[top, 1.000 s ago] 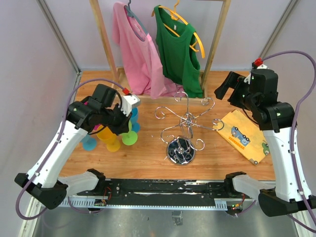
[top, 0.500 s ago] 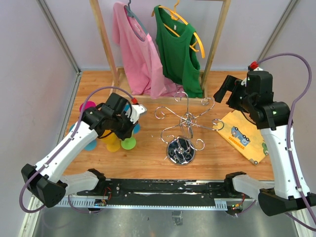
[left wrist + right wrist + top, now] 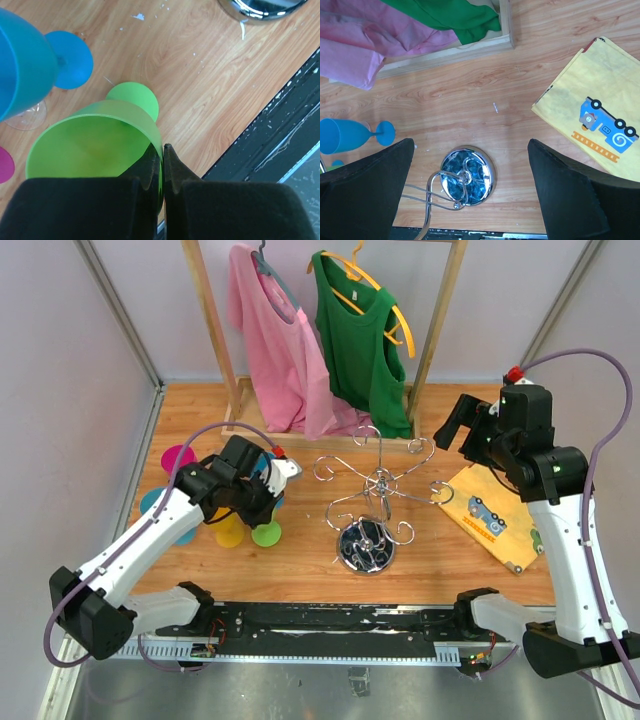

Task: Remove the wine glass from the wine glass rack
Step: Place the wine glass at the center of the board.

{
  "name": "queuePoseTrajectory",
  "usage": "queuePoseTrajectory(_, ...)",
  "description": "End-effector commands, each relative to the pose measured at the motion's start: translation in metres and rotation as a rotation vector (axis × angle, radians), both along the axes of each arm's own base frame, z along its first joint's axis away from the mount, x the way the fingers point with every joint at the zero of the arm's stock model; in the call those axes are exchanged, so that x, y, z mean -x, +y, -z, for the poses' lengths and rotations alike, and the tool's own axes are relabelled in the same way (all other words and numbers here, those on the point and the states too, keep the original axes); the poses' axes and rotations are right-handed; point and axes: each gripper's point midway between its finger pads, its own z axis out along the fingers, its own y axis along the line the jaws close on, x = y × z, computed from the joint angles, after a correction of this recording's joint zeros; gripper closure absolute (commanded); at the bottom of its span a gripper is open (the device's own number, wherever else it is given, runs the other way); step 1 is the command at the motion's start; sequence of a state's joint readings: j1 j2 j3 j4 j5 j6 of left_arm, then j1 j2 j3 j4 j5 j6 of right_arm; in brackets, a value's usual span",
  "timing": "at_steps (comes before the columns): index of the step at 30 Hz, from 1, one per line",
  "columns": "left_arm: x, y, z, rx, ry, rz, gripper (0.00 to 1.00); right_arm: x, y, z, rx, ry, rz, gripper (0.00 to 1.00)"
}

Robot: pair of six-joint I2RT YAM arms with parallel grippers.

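The chrome wine glass rack (image 3: 378,483) stands mid-table on its round mirror base (image 3: 366,547); no glass shows on its arms. The base also shows in the right wrist view (image 3: 468,175). My left gripper (image 3: 262,490) is left of the rack, shut on the rim of a green wine glass (image 3: 95,140), one finger inside the bowl and one outside (image 3: 162,150). The glass's green foot (image 3: 266,533) is low over the wood; I cannot tell if it touches. My right gripper (image 3: 462,430) is open and empty, high over the table right of the rack (image 3: 471,145).
Blue (image 3: 25,65), yellow (image 3: 228,530), magenta (image 3: 180,457) and teal (image 3: 160,502) glasses crowd the left side. A wooden clothes rail with a pink shirt (image 3: 275,340) and a green top (image 3: 362,340) stands behind. A yellow cloth (image 3: 495,515) lies at the right.
My left gripper has lowered the green glass almost straight down beside the other glasses. The right arm shifted slightly at first, then stayed still.
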State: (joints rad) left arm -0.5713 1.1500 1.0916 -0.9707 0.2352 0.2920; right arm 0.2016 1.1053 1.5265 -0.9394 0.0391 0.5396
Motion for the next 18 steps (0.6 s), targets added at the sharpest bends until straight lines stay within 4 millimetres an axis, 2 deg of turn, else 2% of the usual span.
queuePoseTrajectory(1, -0.0001, -0.0032, 0.0077, -0.008, -0.017, 0.073, 1.00, 0.0039, -0.0068, -0.0016, 0.001, 0.002, 0.031, 0.02)
queuePoseTrajectory(9, 0.0029, -0.0058, 0.0103, -0.001, -0.004, 0.102, 0.99, 0.0064, -0.0088, -0.0006, -0.003, 0.025, 0.051, 0.02)
queuePoseTrajectory(15, 0.0058, -0.0099, 0.0117, 0.003, 0.012, 0.122, 0.71, 0.0044, -0.0049, -0.0018, -0.012, 0.032, 0.036, 0.02)
queuePoseTrajectory(18, 0.0059, -0.0109, 0.0117, 0.003, 0.014, 0.122, 0.63, 0.0038, -0.0051, -0.0048, -0.011, 0.024, 0.035, 0.02)
